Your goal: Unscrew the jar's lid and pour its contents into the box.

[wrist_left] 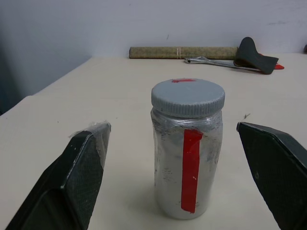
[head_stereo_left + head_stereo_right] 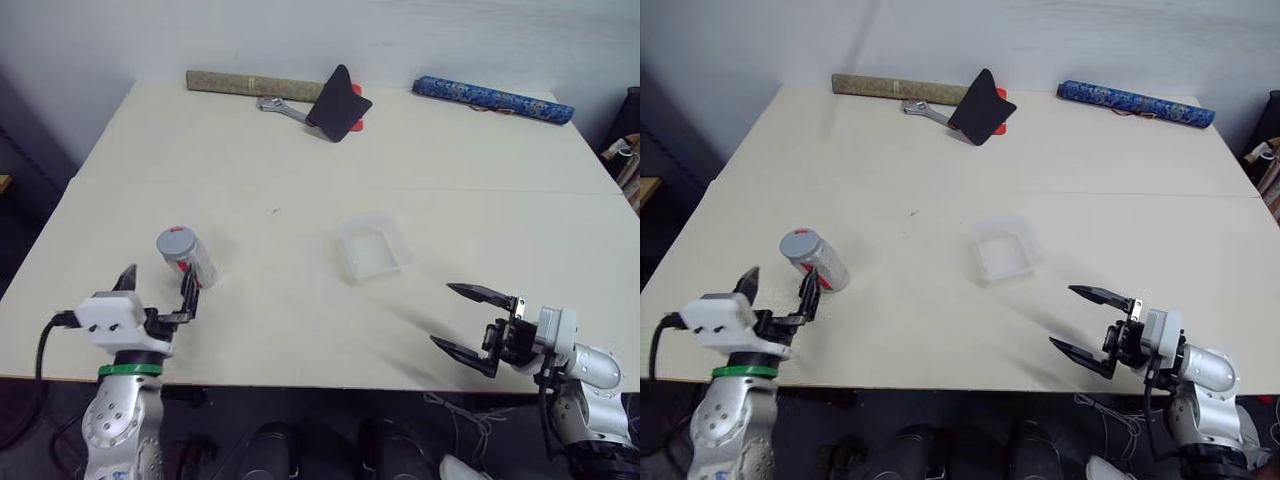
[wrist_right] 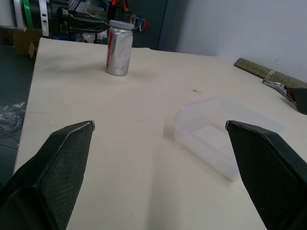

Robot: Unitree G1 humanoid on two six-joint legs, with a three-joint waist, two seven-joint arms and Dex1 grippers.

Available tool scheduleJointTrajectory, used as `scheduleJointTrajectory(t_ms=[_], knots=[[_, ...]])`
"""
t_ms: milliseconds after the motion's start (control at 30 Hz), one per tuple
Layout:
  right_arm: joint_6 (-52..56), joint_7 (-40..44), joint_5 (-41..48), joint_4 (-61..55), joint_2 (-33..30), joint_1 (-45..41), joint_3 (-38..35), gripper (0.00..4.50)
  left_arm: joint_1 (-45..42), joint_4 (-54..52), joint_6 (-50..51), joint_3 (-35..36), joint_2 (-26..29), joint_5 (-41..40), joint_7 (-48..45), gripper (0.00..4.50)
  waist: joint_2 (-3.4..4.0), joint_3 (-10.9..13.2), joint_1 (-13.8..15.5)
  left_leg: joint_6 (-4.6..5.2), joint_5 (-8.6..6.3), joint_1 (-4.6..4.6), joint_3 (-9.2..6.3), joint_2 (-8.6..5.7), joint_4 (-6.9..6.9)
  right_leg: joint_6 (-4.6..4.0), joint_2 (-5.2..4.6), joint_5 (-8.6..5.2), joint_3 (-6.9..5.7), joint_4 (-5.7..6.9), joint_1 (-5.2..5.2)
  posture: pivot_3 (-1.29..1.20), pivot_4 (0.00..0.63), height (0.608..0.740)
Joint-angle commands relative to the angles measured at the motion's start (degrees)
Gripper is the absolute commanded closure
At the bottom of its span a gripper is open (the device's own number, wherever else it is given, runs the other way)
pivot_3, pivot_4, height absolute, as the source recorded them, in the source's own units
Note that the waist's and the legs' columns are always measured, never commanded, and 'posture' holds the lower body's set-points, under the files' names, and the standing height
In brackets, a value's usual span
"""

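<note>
task at its start: silvery-grey cylindrical jar (image 1: pixel 187 153) with grey screw lid (image 1: pixel 188 97) on, clear plastic box (image 2: pixel 374 246) empty, left claw (image 2: pixel 158 294) and right claw (image 2: pixel 472 328) both spread apart, gripping nothing.

Count on the table (image 2: pixel 300 180): one jar (image 2: pixel 190 257), standing at the near left, with one grey lid (image 1: pixel 188 96) screwed on it and one red stripe (image 1: pixel 191 170) down its side. One clear plastic box (image 2: pixel 374 247), right of centre. Along the far edge: two rolls, one brown roll (image 2: pixel 255 84) at far left and one blue patterned roll (image 2: pixel 492 99) at far right; one metal wrench (image 2: pixel 283 108); one black pad (image 2: pixel 338 104) leaning between the rolls. Total of loose items: six.
</note>
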Motion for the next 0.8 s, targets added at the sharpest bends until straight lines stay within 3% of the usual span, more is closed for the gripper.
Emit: scheduleJointTrajectory(t_ms=[33, 533, 667, 800], knots=[[-1.6, 0.8, 1.3, -0.3, 0.1, 1.5, -2.1, 0.0, -2.7, 1.9, -1.1, -1.1, -0.3, 1.4, 1.7, 0.04, 0.0, 0.0, 0.1, 0.0, 0.0, 0.0, -0.01, -0.01, 0.0, 0.0, -0.01, 0.0, -0.02, 0.0, 0.01, 0.0, 0.15, 0.74], [-4.4, 0.5, 0.4, 0.5, 1.3, 4.3, -2.2, 0.0, -15.4, 16.6, -4.2, -3.0, 2.0, 3.4, 2.2, 0.04, 0.0, 0.0, 0.0, -0.01, 0.0, 0.01, -0.02, 0.0, 0.0, 0.0, -0.03, 0.0, -0.03, 0.01, 0.01, 0.0, 0.15, 0.74], [-3.9, -0.9, -0.5, -0.9, 1.8, 4.8, -1.6, 0.0, -16.3, 18.3, -4.1, -3.2, 3.4, 3.3, 1.4, 0.89, 0.0, 0.0, 0.0, -0.02, 0.0, 0.01, -0.01, -0.01, 0.0, 0.01, -0.03, 0.0, -0.03, 0.01, 0.01, 0.0, 0.15, 0.74], [-2.6, -3.8, -1.2, -4.1, 2.4, 5.1, -0.9, 0.0, -16.7, 19.4, -4.5, -3.0, 3.7, 2.9, 0.8, 2.1, 0.01, 0.0, 0.0, -0.08, -0.04, 0.01, -0.02, -0.01, 0.0, 0.01, -0.05, 0.0, -0.02, 0.01, 0.01, 0.0, 0.15, 0.74]])
